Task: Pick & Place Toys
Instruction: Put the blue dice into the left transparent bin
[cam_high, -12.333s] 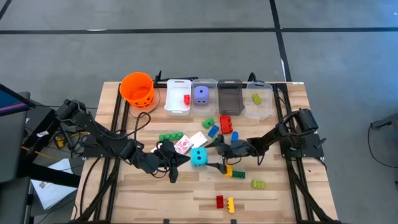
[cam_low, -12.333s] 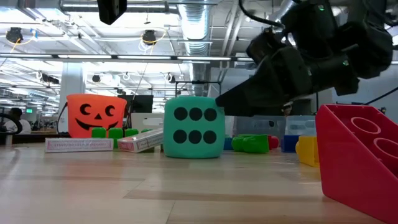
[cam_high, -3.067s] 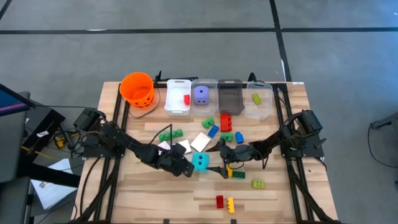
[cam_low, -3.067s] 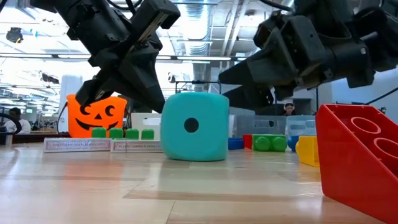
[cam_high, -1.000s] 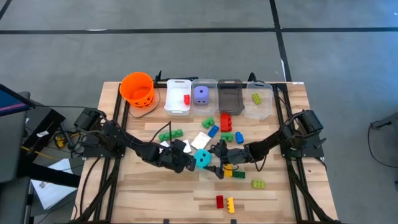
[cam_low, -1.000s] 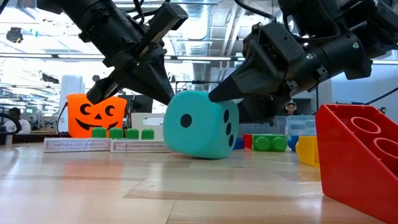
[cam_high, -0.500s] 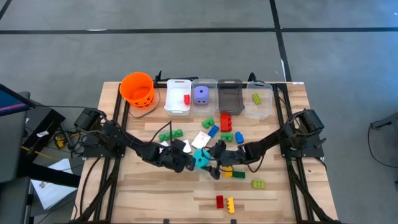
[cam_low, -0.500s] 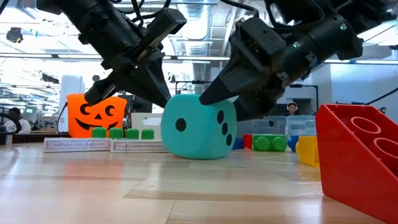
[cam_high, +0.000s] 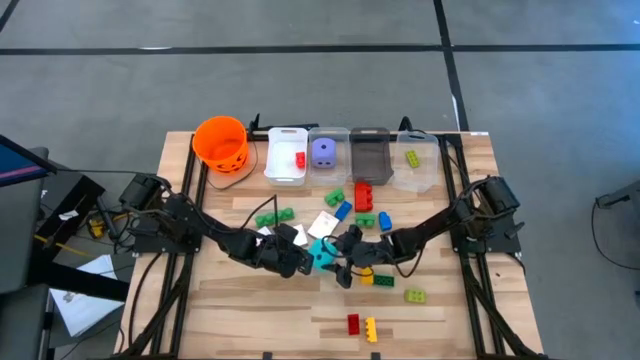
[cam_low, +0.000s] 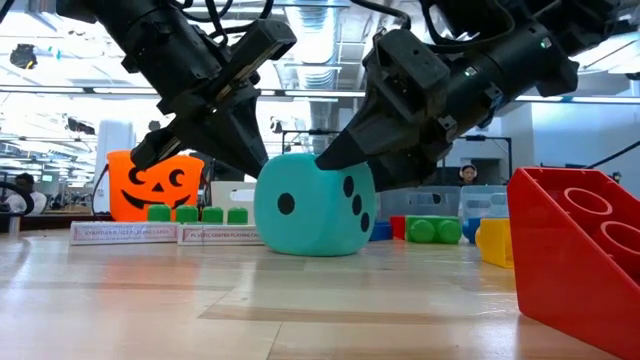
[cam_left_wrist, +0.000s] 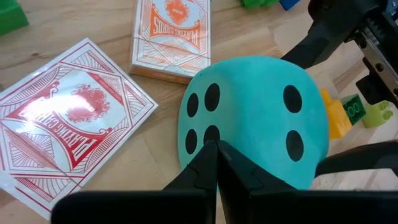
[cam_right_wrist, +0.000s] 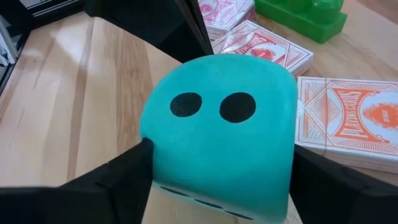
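The right gripper (cam_high: 334, 262) has slid in around the teal die (cam_high: 319, 254) at frame centre, fingers straddling and narrowing on it. The left gripper (cam_high: 300, 260), pinched shut, braces its other side. A pickup looks close.

We count two dotted foam dice, teal (cam_high: 320, 253) and purple (cam_high: 323, 151); four plastic bins (cam_high: 284, 168); one orange plastic bucket (cam_high: 221, 143).

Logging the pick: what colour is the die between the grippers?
Teal die with black dots, clearest in right wrist view.
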